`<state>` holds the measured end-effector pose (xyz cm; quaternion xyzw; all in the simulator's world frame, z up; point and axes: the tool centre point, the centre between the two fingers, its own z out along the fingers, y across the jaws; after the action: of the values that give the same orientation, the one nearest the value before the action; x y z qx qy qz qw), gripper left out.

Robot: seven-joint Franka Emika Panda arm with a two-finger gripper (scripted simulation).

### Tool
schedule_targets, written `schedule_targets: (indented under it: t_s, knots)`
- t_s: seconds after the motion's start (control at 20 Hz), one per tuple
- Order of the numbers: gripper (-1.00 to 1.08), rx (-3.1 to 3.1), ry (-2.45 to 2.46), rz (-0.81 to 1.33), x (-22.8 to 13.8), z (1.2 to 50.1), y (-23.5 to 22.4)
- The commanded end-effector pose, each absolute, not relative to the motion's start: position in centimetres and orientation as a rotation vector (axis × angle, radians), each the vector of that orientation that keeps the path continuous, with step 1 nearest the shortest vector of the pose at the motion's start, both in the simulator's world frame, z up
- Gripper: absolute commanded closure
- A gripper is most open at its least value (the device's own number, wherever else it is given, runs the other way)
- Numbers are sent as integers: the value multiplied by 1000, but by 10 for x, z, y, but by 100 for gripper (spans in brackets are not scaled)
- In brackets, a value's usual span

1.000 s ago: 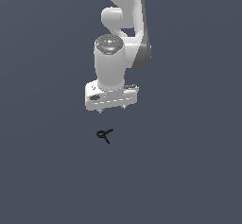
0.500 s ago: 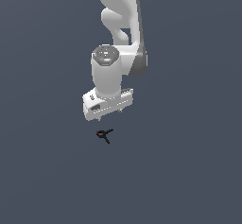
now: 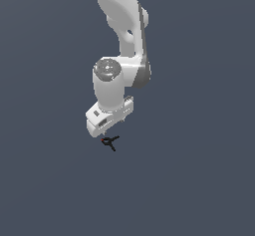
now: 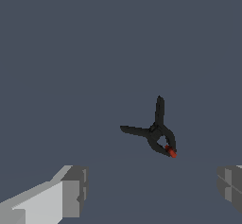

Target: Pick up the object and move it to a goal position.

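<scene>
One arm: white Panda, reaching down over a plain grey floor.
Gripper (image 3: 103,136): fingers spread wide apart and empty; in the wrist view one finger (image 4: 71,190) and the other sit well apart at the two sides.
Clamp (image 4: 155,130): tiny, black, Y-shaped, red tip; lies flat on the floor, free, just below the gripper in the exterior view, toward the bottom edge.
Step in hand: approach before grasp; clamp not yet between the fingers.
Doing it well: centre the fingers over the fork's joint, turn the wrist so they close across the body, descend fully, then close.
Risk: thin prongs may slip out or be nudged aside.
</scene>
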<state>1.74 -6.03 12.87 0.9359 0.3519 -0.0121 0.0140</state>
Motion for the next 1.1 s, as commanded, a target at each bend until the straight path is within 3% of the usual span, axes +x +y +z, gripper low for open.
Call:
schedule_targets:
  t_s: [0.0,1.05]
  knots:
    - [-92,2879,1192,-37,20,122,-63]
    - [-92,2517,1873,-10,36,73,-84]
